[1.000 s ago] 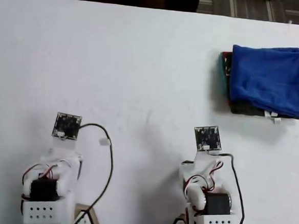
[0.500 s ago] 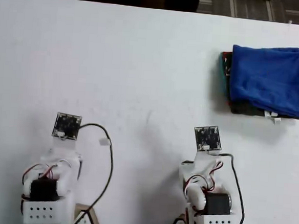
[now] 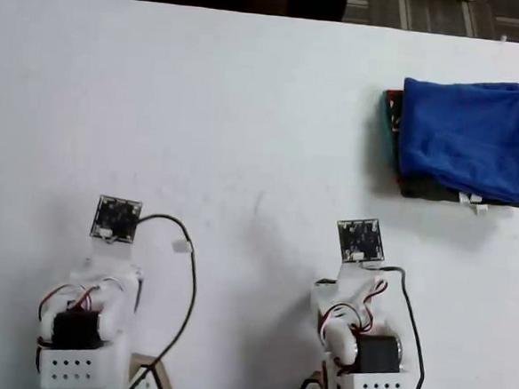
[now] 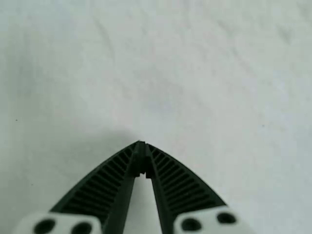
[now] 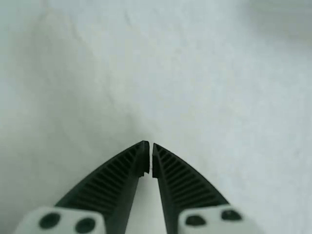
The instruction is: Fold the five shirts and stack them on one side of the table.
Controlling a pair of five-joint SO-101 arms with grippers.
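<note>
The left tool (image 4: 141, 145) is seen closed on nothing over the bare counter (image 3: 247, 113), and the right tool (image 5: 150, 146) is likewise closed and empty. As no loose shirt is seen, the step is judged to be parking, best done with both tools held low and well apart from the stack (image 3: 420, 186) at the far right. Two tools and one stack are counted, with one blue shirt (image 3: 473, 134) on top (red, green and dark edges show beneath; five cannot be confirmed).
</note>
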